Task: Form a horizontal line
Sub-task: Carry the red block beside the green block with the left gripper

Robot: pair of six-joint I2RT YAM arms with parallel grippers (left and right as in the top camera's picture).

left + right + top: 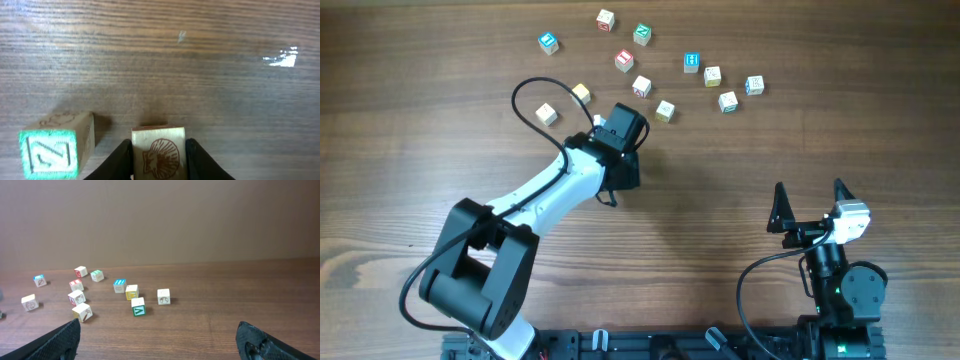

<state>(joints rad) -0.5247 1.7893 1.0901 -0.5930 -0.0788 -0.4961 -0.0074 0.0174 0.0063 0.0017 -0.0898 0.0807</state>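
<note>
Wooden letter cubes [692, 63] are all over the far part of the bench [770, 150] right now, loose and at odd angles. No straight row of them yet, so the horizontal line isn't there so far.

The left pincer [158, 149] has its jaws pulled in to cube width, one black finger [122, 156] flat against each side of a plain cream cube with a shell drawing [159, 157]. Can't tell if that cube is sitting on the bench or raised a bit. Just to the left of this pincer in the wrist view there's a green-faced cube [50, 152] with what looks like a Z on it. It's near the shell cube but not touching, with a clear strip of wood grain between them. From overhead the rest of the cubes sit to both sides of this pincer and beyond it, with two cream ones off to its left.

The right pincer [809, 195] is spread as wide as it goes with nothing in it, held level well above bare wood. All the cubes are well ahead of it, mostly ahead and left, none close to its fingers.
</note>
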